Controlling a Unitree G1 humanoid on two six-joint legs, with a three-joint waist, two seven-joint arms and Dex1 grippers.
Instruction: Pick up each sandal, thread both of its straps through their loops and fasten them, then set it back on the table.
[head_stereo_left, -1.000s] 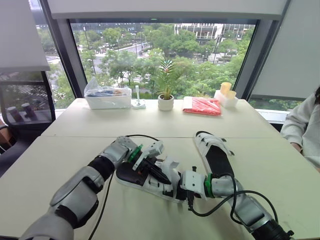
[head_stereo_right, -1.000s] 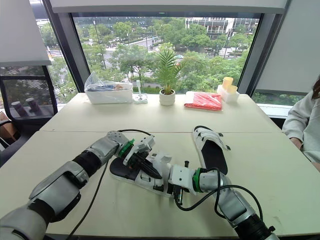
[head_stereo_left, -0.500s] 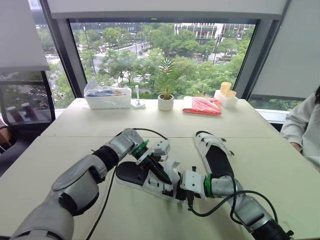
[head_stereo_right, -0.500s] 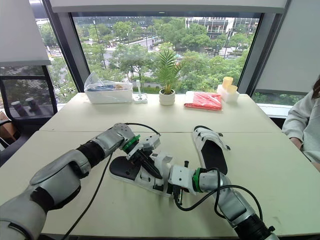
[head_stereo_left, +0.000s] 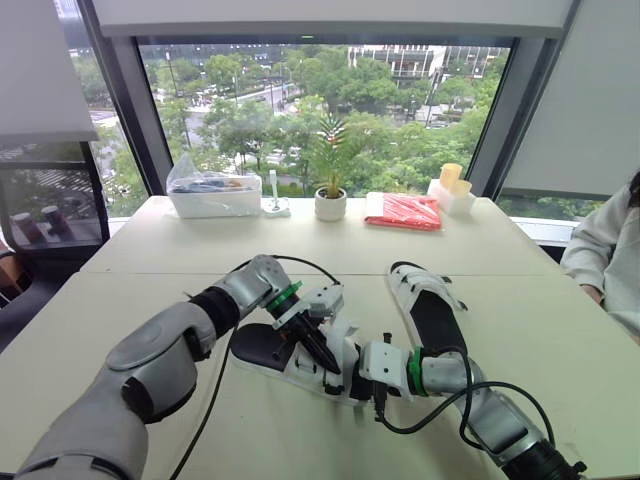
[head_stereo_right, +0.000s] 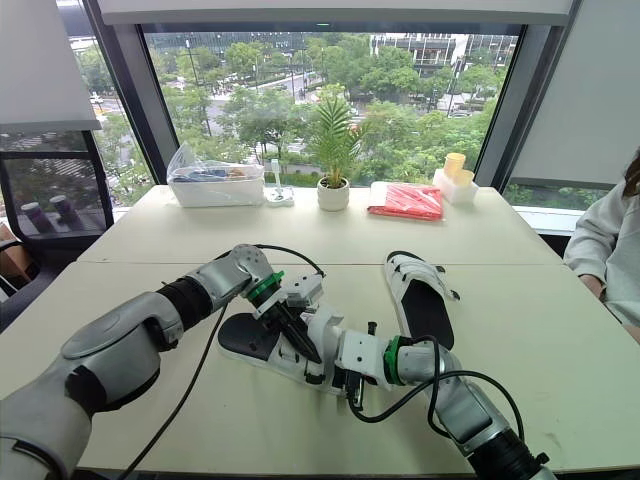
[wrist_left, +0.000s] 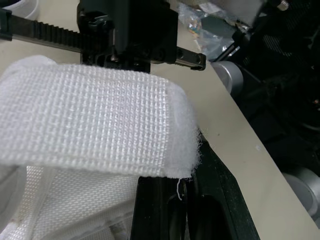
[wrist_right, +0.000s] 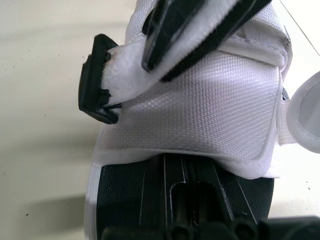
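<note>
A white sandal with a black footbed (head_stereo_left: 262, 348) lies on the table's near middle, between both grippers. My left gripper (head_stereo_left: 318, 346) is shut on one of its white straps (wrist_left: 90, 117), pinching it over the sandal's upper. In the right wrist view the strap's end (wrist_right: 125, 75) sits at a black loop (wrist_right: 96, 80), under the left fingers (wrist_right: 200, 22). My right gripper (head_stereo_left: 349, 379) is shut on the sandal's near end, its fingers together on top of the footbed. The second sandal (head_stereo_left: 432, 310) lies flat to the right, apart from both grippers.
Along the far edge of the table (head_stereo_left: 130, 300) stand a clear plastic box (head_stereo_left: 215, 195), a small potted plant (head_stereo_left: 331, 198), a red packet (head_stereo_left: 405, 212) and a white tub with yellow cups (head_stereo_left: 452, 190). A person's white sleeve (head_stereo_left: 608, 262) is at the right edge.
My left gripper has moved right and down along the sandal with the strap, toward the right gripper. The right gripper and the second sandal have stayed put.
</note>
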